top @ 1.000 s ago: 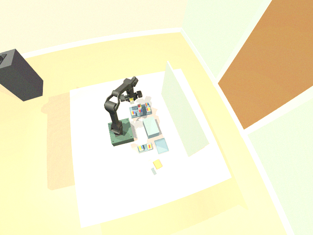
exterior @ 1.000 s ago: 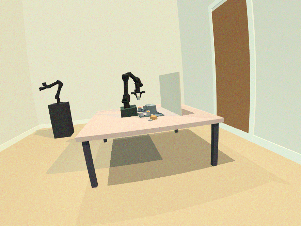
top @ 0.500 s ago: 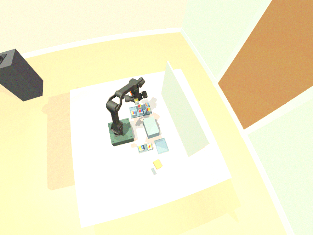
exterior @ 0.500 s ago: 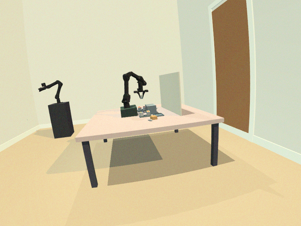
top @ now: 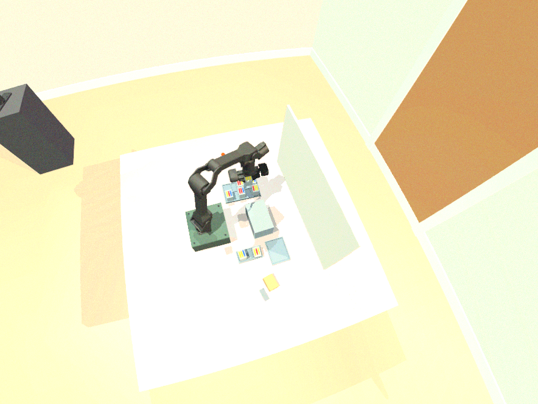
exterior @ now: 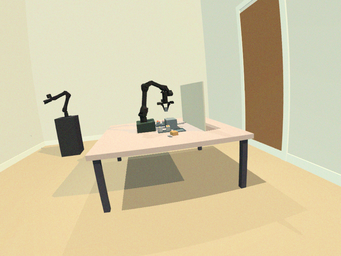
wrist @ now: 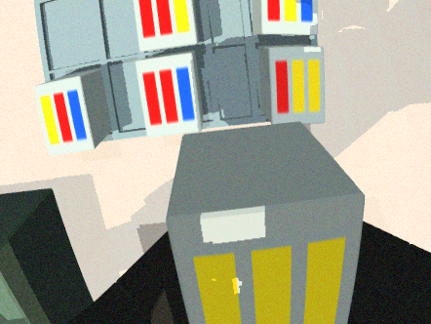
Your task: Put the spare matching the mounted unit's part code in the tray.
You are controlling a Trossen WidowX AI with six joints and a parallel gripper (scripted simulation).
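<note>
My gripper (top: 248, 179) (exterior: 166, 109) is shut on a grey spare (wrist: 259, 252) (exterior: 166, 109) with three yellow stripes. It holds the spare high above the spares rack (top: 228, 194) (wrist: 67, 27). Several striped spares stand in that rack, among them a red-red-yellow one (wrist: 163, 8), a red-red-blue one (wrist: 168, 98) and a red-yellow-yellow one (wrist: 297, 84). The mounted unit (top: 260, 219) (exterior: 171, 122) is a pale grey box in front of the rack. The tray (top: 277, 250) (exterior: 180, 128) lies flat in front of the unit; nothing lies in it.
A small second rack (top: 249, 252) with two striped spares sits beside the tray. A yellow block (top: 271, 282) (exterior: 173, 133) and a small grey piece (top: 264, 294) lie nearer the table's front. A tall pale panel (top: 310, 191) (exterior: 193, 104) stands to the right. The arm's green base (top: 207, 228) is to the left.
</note>
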